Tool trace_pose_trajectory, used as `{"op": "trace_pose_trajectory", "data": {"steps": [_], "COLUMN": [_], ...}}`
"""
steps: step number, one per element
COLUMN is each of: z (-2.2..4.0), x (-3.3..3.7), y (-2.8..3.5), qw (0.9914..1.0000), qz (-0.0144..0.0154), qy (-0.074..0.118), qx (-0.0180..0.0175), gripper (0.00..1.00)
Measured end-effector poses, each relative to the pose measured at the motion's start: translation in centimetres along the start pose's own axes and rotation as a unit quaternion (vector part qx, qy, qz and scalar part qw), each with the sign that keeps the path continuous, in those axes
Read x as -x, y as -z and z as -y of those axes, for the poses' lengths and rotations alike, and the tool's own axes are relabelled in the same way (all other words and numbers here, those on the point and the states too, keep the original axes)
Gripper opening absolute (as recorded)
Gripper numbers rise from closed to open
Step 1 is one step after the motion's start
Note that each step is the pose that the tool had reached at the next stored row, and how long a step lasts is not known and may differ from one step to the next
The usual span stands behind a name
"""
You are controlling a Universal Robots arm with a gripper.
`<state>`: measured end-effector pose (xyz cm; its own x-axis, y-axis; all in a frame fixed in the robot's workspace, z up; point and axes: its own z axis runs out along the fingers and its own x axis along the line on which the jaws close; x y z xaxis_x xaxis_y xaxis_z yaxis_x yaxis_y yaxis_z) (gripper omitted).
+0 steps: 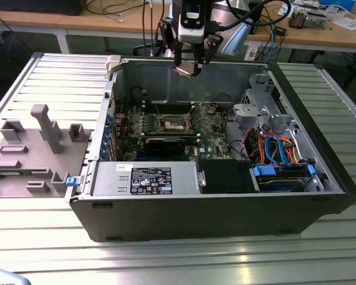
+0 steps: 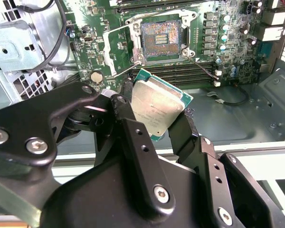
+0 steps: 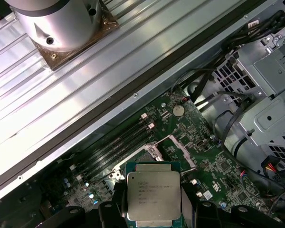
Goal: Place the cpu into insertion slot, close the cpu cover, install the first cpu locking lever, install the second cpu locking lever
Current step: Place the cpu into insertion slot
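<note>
The jaws are closed on 2 opposite edges of the cpu (image 2: 157,108), holding it tilted above the open computer case (image 1: 225,208). Below, the insertion slot (image 2: 160,40) on the green motherboard (image 2: 85,52) lies bare, the cpu cover (image 2: 110,50) swung open beside it.

Gripper (image 2: 156,114): matte blk metal; you're looking at angular linkage plates w/ rounded ends.
Fingers (image 2: 129,124): blk flat-sided bars, small holes drilled along each.
Screws (image 2: 37,145): silver socket heads, set at the pivots on the blk plates.
Wrist housing (image 1: 191,21): white/lt-grey block w/ dark front panel, blk brackets either side.
Cables (image 1: 256,16): thick blk, looping off the wrist.
Cylinder (image 3: 57,21): silver-grey, small bolt holes, on a brownish plate. Prob. the arm's base, but you can't confirm it from this angle.
</note>
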<state>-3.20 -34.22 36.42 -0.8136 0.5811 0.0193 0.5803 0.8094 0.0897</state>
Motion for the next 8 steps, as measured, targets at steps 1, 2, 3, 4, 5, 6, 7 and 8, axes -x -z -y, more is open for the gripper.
{"op": "trace_pose_trajectory", "data": {"steps": [1,2,3,4,5,6,7,8], "z": [0.00,0.00,0.00,0.00,0.00,0.00,0.00,0.00], "x": [0.00,0.00,0.00,0.00,0.00,0.00,0.00,0.00], "y": [0.00,0.00,0.00,0.00,0.00,0.00,0.00,0.00], "qw": [1.00000,1.00000,1.00000,1.00000,1.00000,1.00000,1.00000,1.00000], "qz": [0.0000,0.0000,0.0000,0.0000,0.0001,0.0001,0.0001,0.0001], "qy": [0.000,0.000,-0.001,-0.001,-0.001,-0.001,-0.002,-0.002], "qx": [0.0000,0.0000,0.0000,0.0000,0.0000,0.0000,0.0000,0.0000], "gripper": [0.55,0.55,0.55,0.55,0.55,0.55,0.55,0.55]}}
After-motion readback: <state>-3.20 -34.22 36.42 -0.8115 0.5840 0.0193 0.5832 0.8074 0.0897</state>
